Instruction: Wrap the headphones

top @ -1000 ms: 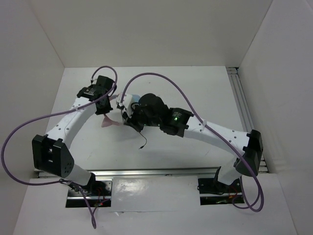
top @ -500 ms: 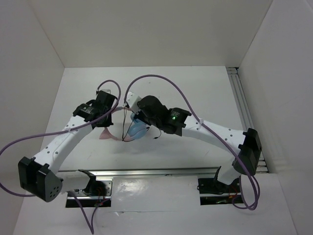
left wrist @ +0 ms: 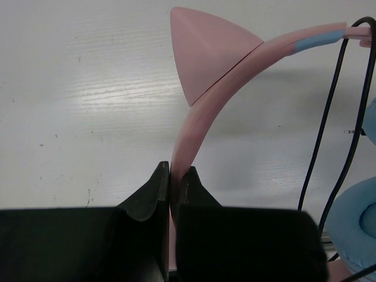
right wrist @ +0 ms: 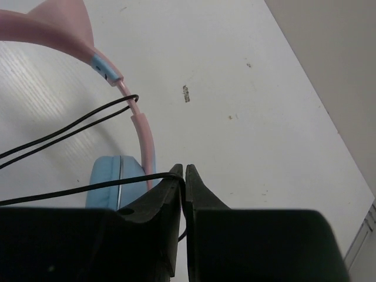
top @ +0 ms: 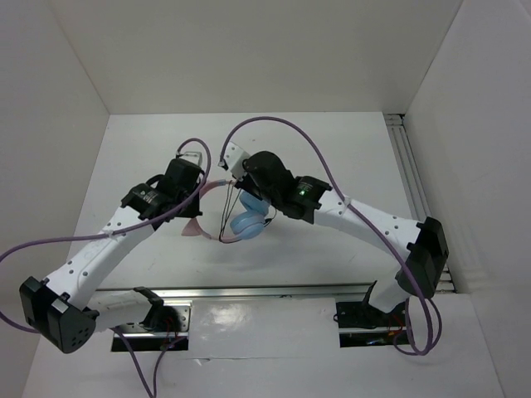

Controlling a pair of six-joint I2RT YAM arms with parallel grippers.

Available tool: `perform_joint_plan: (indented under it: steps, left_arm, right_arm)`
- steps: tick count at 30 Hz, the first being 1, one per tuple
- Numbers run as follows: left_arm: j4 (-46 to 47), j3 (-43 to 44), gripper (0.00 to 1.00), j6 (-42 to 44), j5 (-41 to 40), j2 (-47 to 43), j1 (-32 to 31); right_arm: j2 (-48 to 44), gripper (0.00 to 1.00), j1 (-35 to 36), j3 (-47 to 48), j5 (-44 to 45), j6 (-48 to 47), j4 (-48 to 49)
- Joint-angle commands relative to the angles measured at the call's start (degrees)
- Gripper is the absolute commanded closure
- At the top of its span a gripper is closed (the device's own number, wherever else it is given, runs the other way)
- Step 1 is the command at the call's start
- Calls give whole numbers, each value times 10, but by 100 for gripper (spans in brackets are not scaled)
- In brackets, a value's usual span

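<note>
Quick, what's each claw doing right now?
Left claw: closed, pinching the pink headband.
Right claw: closed on the black cord.

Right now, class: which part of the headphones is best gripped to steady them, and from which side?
Probably the pink headband beside the cat ear, approached from the left and pinched across its thin faces, as the left gripper does. It is a narrow strip, and that side keeps clear of the ear cups and black cord.
</note>
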Motion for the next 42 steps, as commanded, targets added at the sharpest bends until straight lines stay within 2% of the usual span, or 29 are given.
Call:
perform_joint_plan:
  steps: [1, 10, 13, 17, 19, 23, 26, 32, 42]
  left_arm:
    - [-29, 32, 100, 36, 26, -33, -10]
    - [-57, 89, 100, 53, 53, -22, -40]
    - [-70, 102, 100, 58, 53, -22, -41]
    - [-76, 118, 100, 58, 32, -22, -41]
    - [-81, 148, 100, 53, 32, -22, -41]
    - [-99, 173, 100, 53, 32, -10, -41]
    - [-104, 181, 100, 53, 27, -4, -41]
    - [-109, 199, 100, 47, 33, -10, -41]
    - [-158, 260, 100, 8, 6, 5, -41]
  right_arm:
    - [-5, 86, -38, 19, -3, -8, 44]
    - [12, 86, -88, 41, -77, 3, 56]
    - [19, 82, -110, 41, -109, 8, 56]
    - [19, 74, -125, 24, -189, 29, 62]
    - [25, 72, -125, 2, -260, 43, 85]
    - [31, 68, -139, -17, -332, 58, 108]
    - [31, 66, -153, -45, -393, 83, 152]
    - [51, 55, -183, -98, -489, 135, 263]
    - [109, 53, -193, -167, -548, 217, 411]
